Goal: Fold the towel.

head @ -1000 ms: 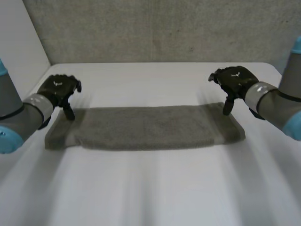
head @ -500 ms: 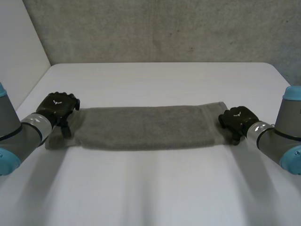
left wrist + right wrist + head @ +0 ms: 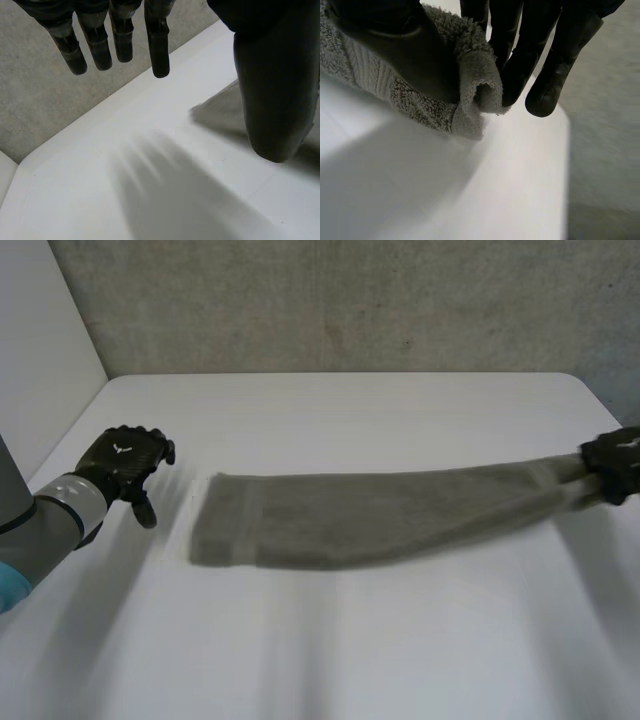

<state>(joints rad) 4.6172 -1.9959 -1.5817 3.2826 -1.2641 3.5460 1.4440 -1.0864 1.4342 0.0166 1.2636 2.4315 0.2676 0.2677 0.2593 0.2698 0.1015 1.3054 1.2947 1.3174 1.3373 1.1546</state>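
Counter: white; the near part is bare, and the towel lies across the middle.

Left robot hand: at the counter's left side, well apart from the towel's left end. In the left wrist view its fingers are straight and spread away from the thumb, with nothing between them. One corner of the towel shows on the counter just beyond the thumb.

Towel: a long grey strip running from left of centre across to the counter's right edge. The left end is wide and lies flat on the counter. The strip narrows toward the right end, where it is bunched.

Right robot hand: at the counter's far right edge, on the towel's right end. In the right wrist view the thumb and fingers pinch that end between them, with the cloth's edge folded over inside the pinch. That end clears the counter.

Wall: grey and rough, behind the counter's far edge.
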